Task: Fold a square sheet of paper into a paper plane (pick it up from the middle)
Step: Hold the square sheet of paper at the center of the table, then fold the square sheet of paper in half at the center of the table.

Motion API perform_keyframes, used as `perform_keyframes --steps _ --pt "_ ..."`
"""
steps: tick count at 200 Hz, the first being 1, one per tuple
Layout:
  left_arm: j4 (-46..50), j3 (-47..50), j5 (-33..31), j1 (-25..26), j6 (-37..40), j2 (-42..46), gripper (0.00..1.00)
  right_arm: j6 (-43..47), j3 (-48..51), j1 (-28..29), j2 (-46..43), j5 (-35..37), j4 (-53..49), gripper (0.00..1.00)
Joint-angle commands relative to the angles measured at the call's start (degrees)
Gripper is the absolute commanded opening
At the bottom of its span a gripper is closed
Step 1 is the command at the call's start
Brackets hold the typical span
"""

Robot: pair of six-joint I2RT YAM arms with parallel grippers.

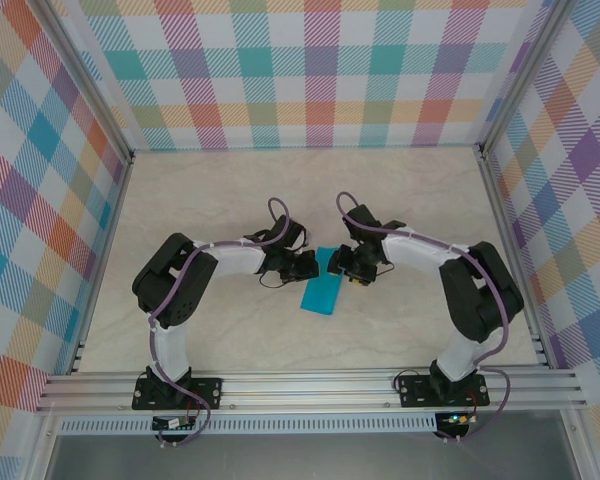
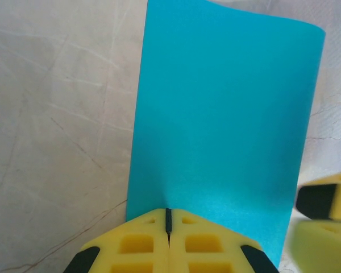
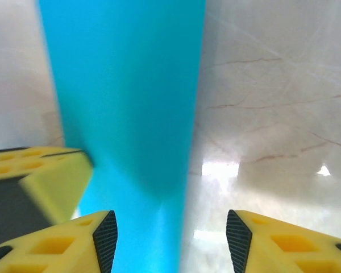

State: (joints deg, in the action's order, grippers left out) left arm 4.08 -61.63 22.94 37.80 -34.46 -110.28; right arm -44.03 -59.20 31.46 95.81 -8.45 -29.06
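table (image 1: 380, 200): pale marbled | walls (image 1: 320, 70): colourful plaid | frame (image 1: 310, 385): aluminium rail

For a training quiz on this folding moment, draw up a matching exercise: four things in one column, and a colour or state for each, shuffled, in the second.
Column one:
1. left hand
2. right hand
3. square sheet of paper
4. table

Column two:
A. bright cyan-blue
B. fingers apart
C. pale, marbled
D. fingers closed on the sheet's edge

Pairs: 1-D, 2-B, 3-A, 4-C
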Motion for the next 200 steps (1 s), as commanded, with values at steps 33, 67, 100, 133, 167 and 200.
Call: perform_keyframes --steps 33,67,100,133,167,200 --pt "2.7 2.0 -2.1 0.7 2.0 -1.9 0.0 -3.7 9.0 -1.1 -11.6 -11.2 13.4 0.24" --pt "2.8 2.1 -2.3 0.7 2.1 -1.9 0.0 -8.1 14.3 -1.1 -9.6 -16.6 22.6 0.15" --pt "2.9 2.2 -2.0 0.7 2.2 -2.0 0.0 -9.4 17.2 -1.1 -7.1 -18.7 26.9 0.1" --pt "3.3 2.1 -2.3 0.7 2.6 -2.0 0.0 -8.9 19.2 -1.0 -6.4 -18.1 28.1 0.11" --pt "3.5 2.1 -2.3 0.7 2.8 -2.3 0.0 -8.4 21.1 -1.1 -4.9 -18.6 29.6 0.11" --pt "3.4 2.5 -2.4 0.7 3.0 -2.3 0.0 -7.5 23.0 -1.1 -4.4 -17.8 29.7 0.11"
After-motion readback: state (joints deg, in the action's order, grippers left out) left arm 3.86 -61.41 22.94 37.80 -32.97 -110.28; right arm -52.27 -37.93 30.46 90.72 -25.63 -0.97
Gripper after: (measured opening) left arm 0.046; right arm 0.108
